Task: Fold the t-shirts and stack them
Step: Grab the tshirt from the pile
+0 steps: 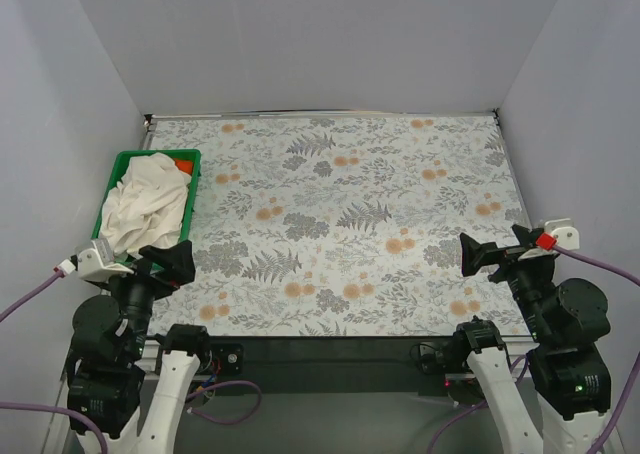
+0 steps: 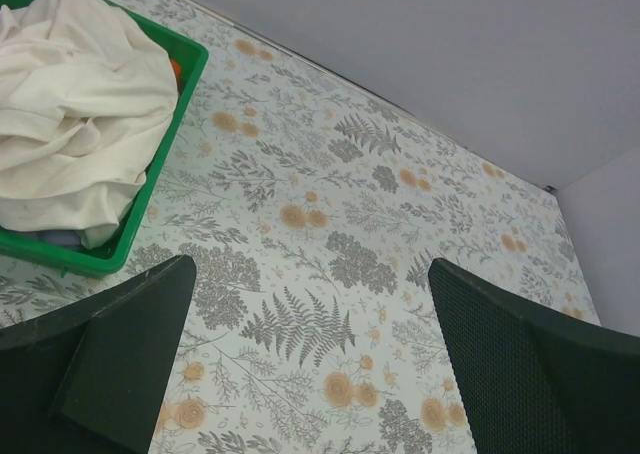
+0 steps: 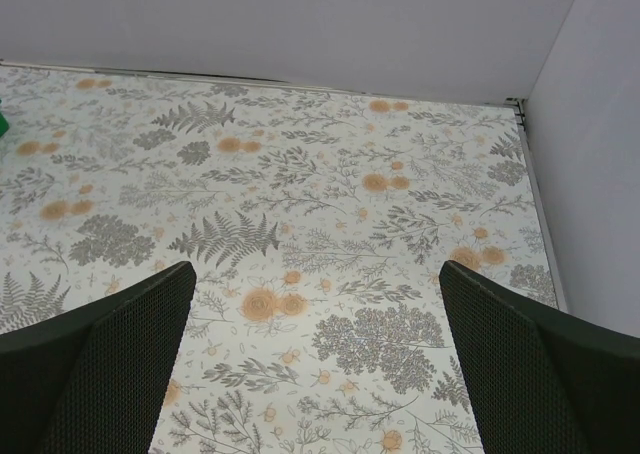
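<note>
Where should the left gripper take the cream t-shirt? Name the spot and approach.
Pinch a raised fold on top of the cream t-shirt, left gripper descending from above: it lies heaped in the green tray, whose walls block sideways approaches.

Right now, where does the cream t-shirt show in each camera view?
Top external: cream t-shirt heaped in the green tray, at the left side.
Left wrist: upper left corner, in the tray.
Right wrist: not in it.
Shared landmark: the table's far right corner.
</note>
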Robot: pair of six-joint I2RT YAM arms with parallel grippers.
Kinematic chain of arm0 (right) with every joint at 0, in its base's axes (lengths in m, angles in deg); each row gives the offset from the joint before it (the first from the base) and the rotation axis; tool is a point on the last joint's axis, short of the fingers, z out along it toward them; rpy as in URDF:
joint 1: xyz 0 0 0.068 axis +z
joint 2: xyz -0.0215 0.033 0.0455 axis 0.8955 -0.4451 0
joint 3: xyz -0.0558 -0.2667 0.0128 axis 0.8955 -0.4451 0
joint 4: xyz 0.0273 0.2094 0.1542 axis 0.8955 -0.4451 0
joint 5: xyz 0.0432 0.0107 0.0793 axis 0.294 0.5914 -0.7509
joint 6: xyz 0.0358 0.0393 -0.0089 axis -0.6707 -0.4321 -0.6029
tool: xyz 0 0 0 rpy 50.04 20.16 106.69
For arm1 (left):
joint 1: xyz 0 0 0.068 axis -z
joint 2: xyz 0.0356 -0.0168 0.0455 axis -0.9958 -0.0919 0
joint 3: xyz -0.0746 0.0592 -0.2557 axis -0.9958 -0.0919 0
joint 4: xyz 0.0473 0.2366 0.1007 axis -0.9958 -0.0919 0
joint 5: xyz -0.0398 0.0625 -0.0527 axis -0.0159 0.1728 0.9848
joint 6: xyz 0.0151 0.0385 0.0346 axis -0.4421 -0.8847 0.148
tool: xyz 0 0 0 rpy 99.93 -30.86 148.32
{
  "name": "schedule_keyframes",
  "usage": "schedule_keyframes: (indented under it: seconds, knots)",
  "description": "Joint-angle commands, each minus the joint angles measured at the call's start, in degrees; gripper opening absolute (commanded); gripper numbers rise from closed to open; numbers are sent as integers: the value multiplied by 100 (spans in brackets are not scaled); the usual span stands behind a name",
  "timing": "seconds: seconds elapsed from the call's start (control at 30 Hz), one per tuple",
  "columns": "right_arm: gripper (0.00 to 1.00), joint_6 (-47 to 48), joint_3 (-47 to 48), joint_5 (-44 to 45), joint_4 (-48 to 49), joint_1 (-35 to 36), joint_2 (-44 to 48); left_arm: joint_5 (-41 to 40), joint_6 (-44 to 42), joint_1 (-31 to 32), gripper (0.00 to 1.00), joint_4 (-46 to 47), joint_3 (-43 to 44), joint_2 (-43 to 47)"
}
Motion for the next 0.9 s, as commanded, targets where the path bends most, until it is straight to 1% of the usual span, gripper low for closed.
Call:
schedule_keyframes:
  seconds: [0.0, 0.13, 0.2, 0.23, 0.27, 0.3, 0.33, 0.37, 0.4, 0.5, 0.53, 0.57, 0.6, 0.63, 0.67, 0.7, 0.73, 0.8, 0.87]
  knots:
    - [98, 3, -77, 37, 140, 24, -59, 10, 84, -42, 96, -6, -163, -233]
    - [98, -199, -200, -50, 158, 33, -137, -51, 181, -33, 97, 90, -374, -602]
    - [98, -279, -200, -86, 132, 33, -242, 36, 338, -42, 97, 178, -427, -1005]
    - [98, -296, -209, -304, 140, 24, -278, 46, 383, -42, 98, 178, -427, -1198]
    - [98, -305, -209, -341, 149, 33, -304, 54, 453, -42, 98, 187, -436, -1453]
    - [98, -349, -209, -376, 158, 59, -348, 46, 706, -42, 98, 213, -453, -1838]
    - [98, -375, -209, -420, 158, 85, -375, 107, 821, -42, 98, 274, -479, -2042]
    - [98, -419, -244, -429, 158, 111, -384, 168, 927, -34, 98, 475, -497, -2192]
    - [98, -472, -253, -429, 141, 190, -418, 238, 1006, -33, 98, 590, -515, -2533]
    - [98, -533, -315, -438, 140, 392, -480, -120, 1446, -42, 98, 837, -524, -3062]
    - [98, -629, -323, -420, 158, 454, -498, -243, 1568, -42, 98, 925, -532, -3385]
    - [98, -709, -315, -394, 167, 524, -515, -610, 1604, -42, 98, 1117, -532, -3589]
    - [98, -779, -315, -411, 167, 690, -568, -796, 1605, -42, 98, 1232, -498, -3756]
    - [98, -823, -306, -542, 193, 770, -603, -946, 1605, -42, 98, 1320, -410, -4167]
    - [98, -824, -288, -604, 202, 849, -673, -1243, 1640, -51, 98, 1391, -305, -4388]
    - [98, -824, -245, -674, 202, 998, -709, -1368, 1675, -60, 98, 1391, -165, -4599]
    - [98, -832, -236, -745, 193, 1060, -726, -1500, 1701, -121, 98, 1383, 133, -5071]
    - [98, -797, -227, -780, 184, 1166, -770, -1790, 1824, -226, 98, 1356, 389, -5478]
    - [98, -727, -227, -816, 176, 1167, -770, -1853, 1807, -481, 98, 1513, 574, -5952]
